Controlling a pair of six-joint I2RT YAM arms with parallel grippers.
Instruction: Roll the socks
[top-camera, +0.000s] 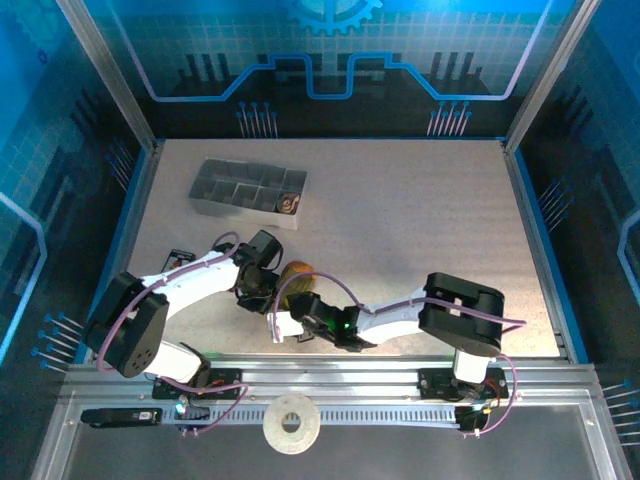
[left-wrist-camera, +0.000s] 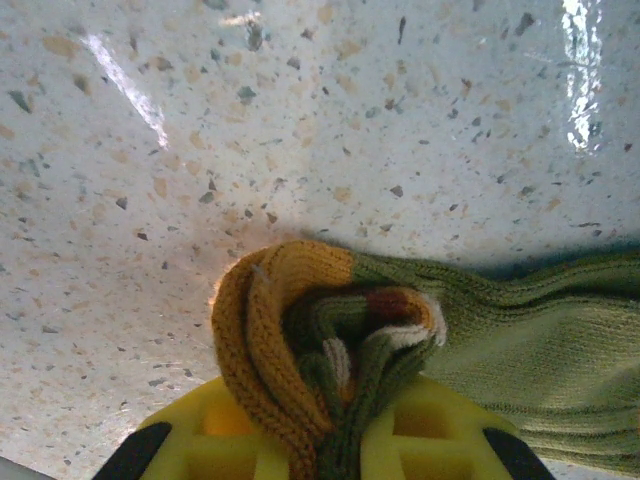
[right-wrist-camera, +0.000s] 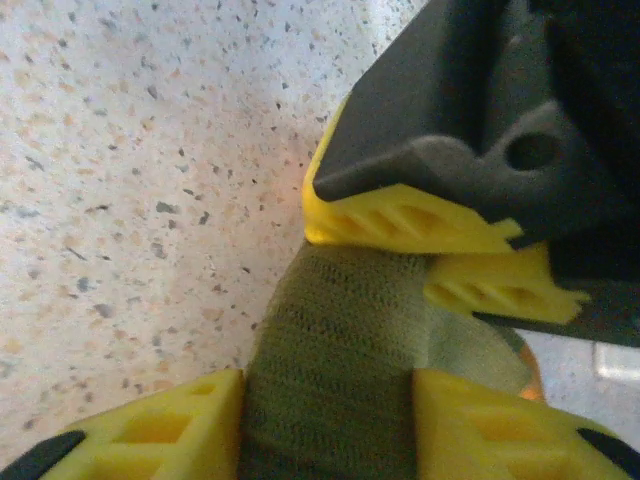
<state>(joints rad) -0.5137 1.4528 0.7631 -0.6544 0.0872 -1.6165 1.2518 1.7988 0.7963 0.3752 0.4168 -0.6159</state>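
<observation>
Sock roll under way, left claw clamped on the one olive sock (left-wrist-camera: 500, 340), right claw closing on it.

The mustard toe is folded back on itself and pinched between the left claw (left-wrist-camera: 320, 445) fingers. The leg trails off to that claw's right and into the right claw (right-wrist-camera: 325, 425), which is closing on the olive knit with the left claw's tips just ahead of it. Likely failure: the fold looks loose and springy, so a release or an uneven pull could let it unwind, and the claws sit close enough to collide. The tabletop (left-wrist-camera: 200, 150) is pale, speckled and glossy with glare, probably slick under fabric. Beyond the claws stands a grey tray (top-camera: 225, 208). Blue printed panels wall the cell.
</observation>
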